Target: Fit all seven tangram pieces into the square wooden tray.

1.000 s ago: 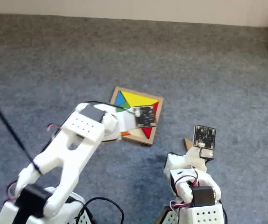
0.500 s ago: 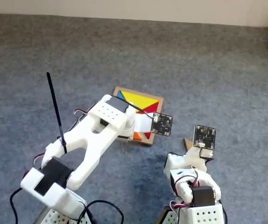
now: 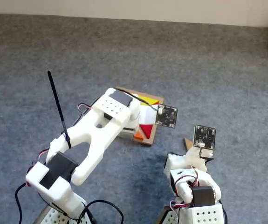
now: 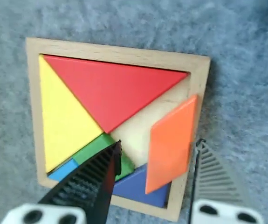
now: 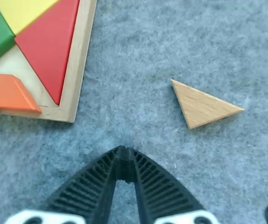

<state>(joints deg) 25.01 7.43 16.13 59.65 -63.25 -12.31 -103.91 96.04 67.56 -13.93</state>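
The square wooden tray (image 4: 115,50) holds a large red triangle (image 4: 110,91), a large yellow triangle (image 4: 61,116), a green piece (image 4: 94,147) and a blue piece (image 4: 138,189). An orange parallelogram (image 4: 171,142) lies tilted over the tray's bare patch, one end on the blue piece. My left gripper (image 4: 158,144) hangs open above it, one finger beside the orange piece's outer edge. A plain wooden triangle (image 5: 203,105) lies on the carpet outside the tray (image 5: 82,60). My right gripper (image 5: 124,151) is shut and holds nothing, short of that triangle.
Grey carpet covers the whole table. In the high view the left arm (image 3: 110,116) covers most of the tray (image 3: 158,100), and the wooden triangle (image 3: 188,142) lies between the tray and the right arm (image 3: 192,182). A black cable tie (image 3: 57,105) sticks up from the left arm.
The left arm has swung right across the tray, and the orange piece has shifted right along the tray's near edge. The right arm has kept still.
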